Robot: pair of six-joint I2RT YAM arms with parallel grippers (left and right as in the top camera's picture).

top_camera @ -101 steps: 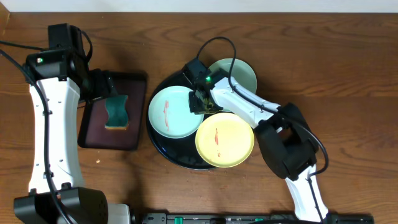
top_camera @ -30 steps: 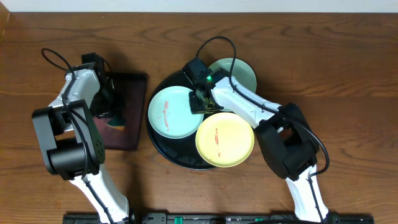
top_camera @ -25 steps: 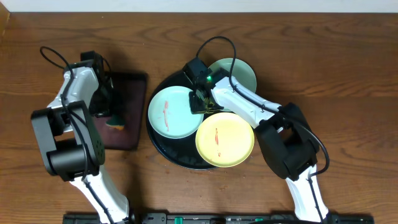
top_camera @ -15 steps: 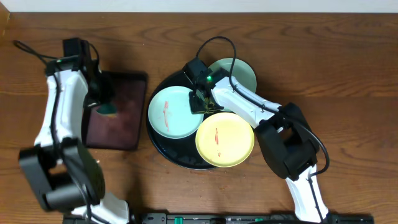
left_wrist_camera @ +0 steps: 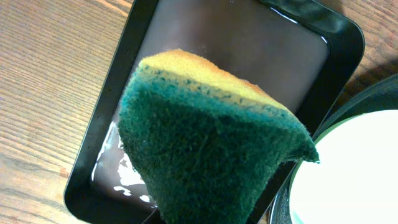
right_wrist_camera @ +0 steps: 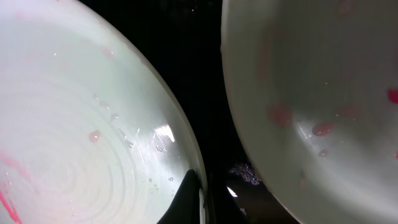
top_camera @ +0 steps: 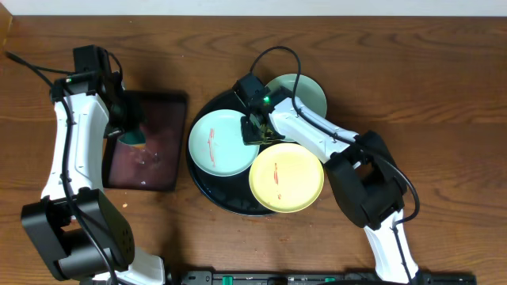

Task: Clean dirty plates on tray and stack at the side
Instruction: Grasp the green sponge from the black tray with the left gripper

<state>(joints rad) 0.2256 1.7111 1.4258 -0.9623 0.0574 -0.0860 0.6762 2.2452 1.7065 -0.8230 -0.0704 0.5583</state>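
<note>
Grips a sponge (left_wrist_camera: 205, 143) in the left hand (top_camera: 127, 127), clenched firmly on it, with the green scouring face turned to the wrist camera and the yellow foam behind. Holds it over the 9 o'clock edge of a rectangular brown tray (top_camera: 162, 150), with wet glints on that tray's floor. Has the brown tray at 9 o'clock of the round black tray (top_camera: 208, 192), just beside it; cannot tell whether touching.

Pinches with the right hand (top_camera: 255, 128), fingers shut, the 3 o'clock rim of the smeared mint plate (top_camera: 218, 154). From the right wrist view, sets one dark fingertip (right_wrist_camera: 188, 190) on the inner edge of that rim, with the pale edge squeezed beside it. Reaches in from 4 o'clock, between the second mint plate (top_camera: 309, 91) and the yellow plate (top_camera: 297, 186).

Carries all three plates on the black tray at the middle of the worktop (top_camera: 428, 79). Has the smeared mint plate at 9 o'clock with a thin red streak near its centre. Has the second mint plate at 1 o'clock, overhanging the tray's rim. Has the yellow plate at 5 o'clock, with a short red streak, also jutting slightly past the rim. Shows, in the right wrist view, pale pink droplets on a neighbouring plate across a dark gap of tray; cannot tell which of the other two.
</note>
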